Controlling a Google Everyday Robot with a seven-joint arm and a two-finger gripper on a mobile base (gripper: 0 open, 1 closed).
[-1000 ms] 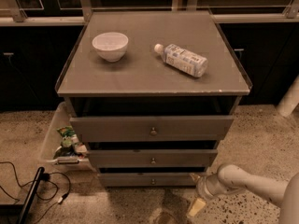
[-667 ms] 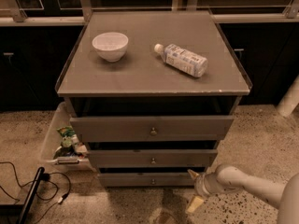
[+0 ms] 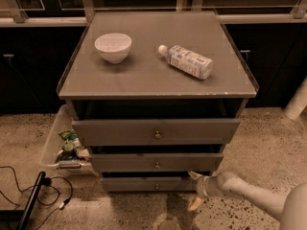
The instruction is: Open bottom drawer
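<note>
The bottom drawer (image 3: pixel 139 183) is the lowest, shallowest grey front of the cabinet, with a small brass knob (image 3: pixel 157 186) at its middle. It sits set back under the middle drawer (image 3: pixel 129 162) and the top drawer (image 3: pixel 120 131), which stick out further. My gripper (image 3: pixel 194 189) is low at the right end of the bottom drawer's front, reaching in from the right on a pale arm. It is open, with one fingertip (image 3: pixel 194 175) up by the drawer's top right corner and the other down near the floor. It holds nothing.
A white bowl (image 3: pixel 113 47) and a lying plastic bottle (image 3: pixel 187 61) rest on the cabinet top (image 3: pixel 144 80). A clear bin (image 3: pixel 52 145) with packets stands on the floor at the left. Black cables (image 3: pixel 29 195) lie at front left. A white post (image 3: pixel 297 99) stands at the right.
My gripper has moved a little left and down, closer to the right end of the bottom drawer. The drawers have not moved.
</note>
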